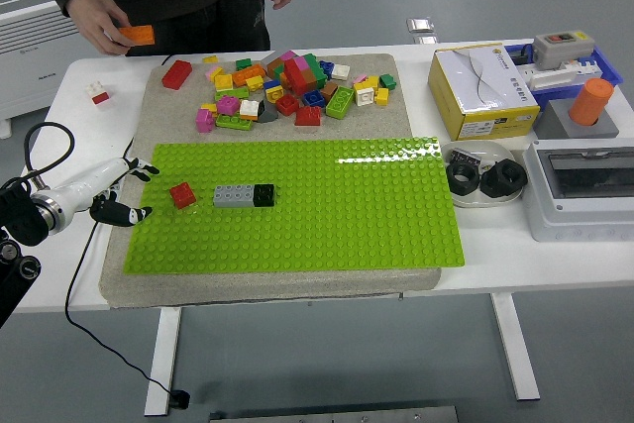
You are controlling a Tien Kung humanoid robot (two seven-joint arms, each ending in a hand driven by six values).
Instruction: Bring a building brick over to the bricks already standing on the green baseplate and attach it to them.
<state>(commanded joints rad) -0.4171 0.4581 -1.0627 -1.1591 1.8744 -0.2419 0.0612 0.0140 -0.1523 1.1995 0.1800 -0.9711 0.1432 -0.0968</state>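
One robot hand in frame: left hand (pixel 111 195) at left edge, fingers spread, holding nothing, just off green baseplate (pixel 347 235). Small red brick (pixel 182 194) lies tilted on baseplate, left part, just beside grey brick (pixel 233 196) joined to black brick (pixel 264 195); narrow gap between red and grey. Loose brick pile (pixel 287 86) upper centre. Person's hand (pixel 104 27) upper left holds orange brick (pixel 137 35).

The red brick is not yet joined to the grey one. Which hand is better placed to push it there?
Left. The left hand is open beside the baseplate, near the red brick, which lies apart from the grey brick. No right hand is in view.
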